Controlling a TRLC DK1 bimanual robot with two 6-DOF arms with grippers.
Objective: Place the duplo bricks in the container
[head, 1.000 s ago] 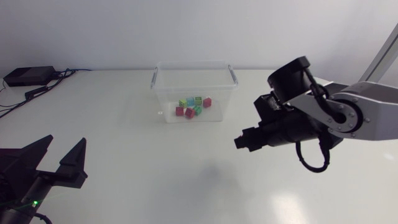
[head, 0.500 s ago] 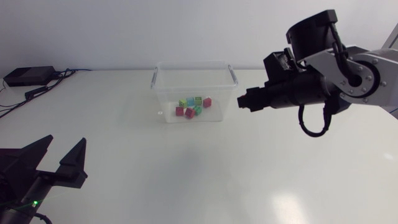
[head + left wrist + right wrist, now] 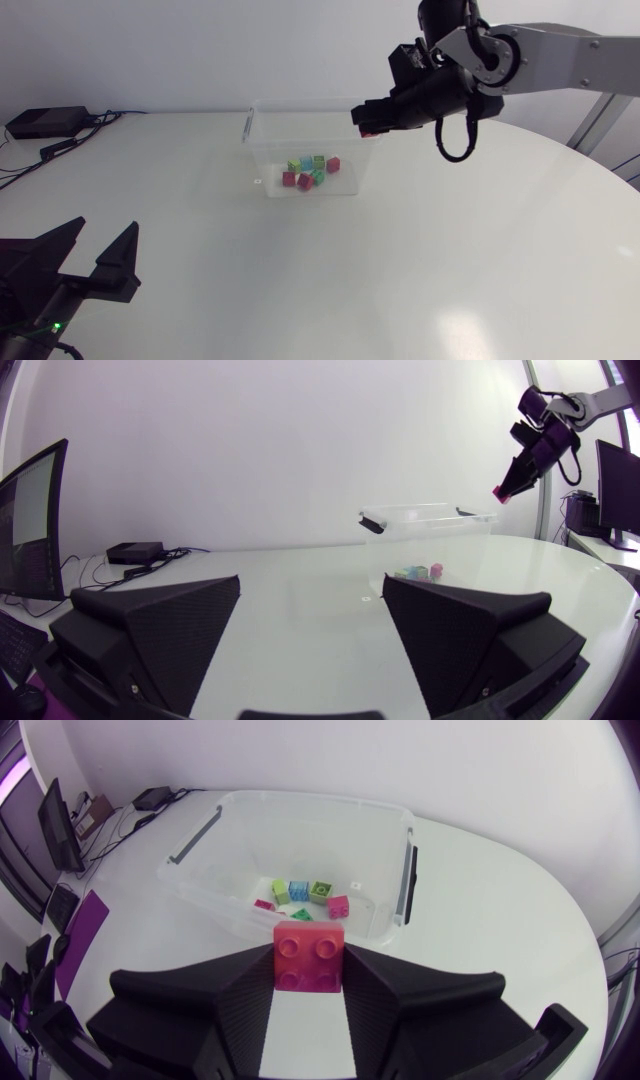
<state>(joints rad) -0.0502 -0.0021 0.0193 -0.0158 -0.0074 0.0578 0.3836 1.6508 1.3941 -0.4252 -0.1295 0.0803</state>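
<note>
**One Red Brick Held over the Container**

Right gripper (image 3: 310, 976) pinches one red duplo brick (image 3: 309, 949), square with four round studs up, over the right end of the single clear container (image 3: 300, 101) near the table's (image 3: 450, 260) far edge. About seven loose bricks (image 3: 306, 172), red, green and blue, lie inside. Left gripper (image 3: 310, 590), jaws spread, sits at the near-left edge.

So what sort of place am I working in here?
Probably a robotics lab bench: a plain white table, a clear container of duplo bricks, a red brick in the right gripper, and a black box with cables at its corner.
</note>
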